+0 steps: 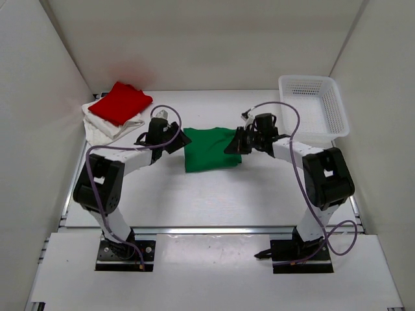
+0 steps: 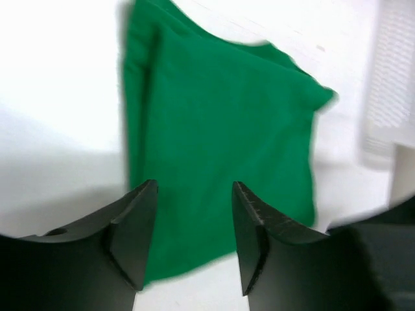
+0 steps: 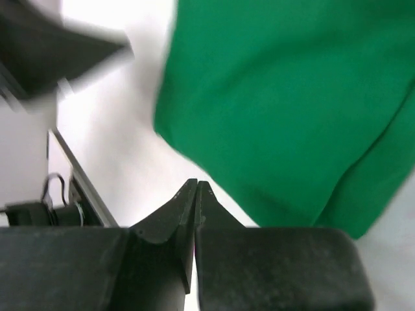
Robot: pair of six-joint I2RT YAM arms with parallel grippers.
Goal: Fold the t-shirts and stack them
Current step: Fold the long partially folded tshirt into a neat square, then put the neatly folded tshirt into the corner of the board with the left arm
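A green t-shirt (image 1: 209, 150) lies folded into a rectangle in the middle of the table, between the two arms. In the left wrist view the green t-shirt (image 2: 220, 136) fills the middle. My left gripper (image 1: 178, 140) hovers at its left edge, open, with nothing between its fingers. My right gripper (image 1: 235, 145) sits at the shirt's right edge, shut and empty, just off the cloth (image 3: 292, 103). A folded red t-shirt (image 1: 120, 103) rests on top of an off-white t-shirt (image 1: 107, 126) at the back left.
A white perforated basket (image 1: 314, 107) stands at the back right. White walls close in the table on the left, back and right. A metal rail (image 1: 214, 229) runs along the table's near edge by the arm bases.
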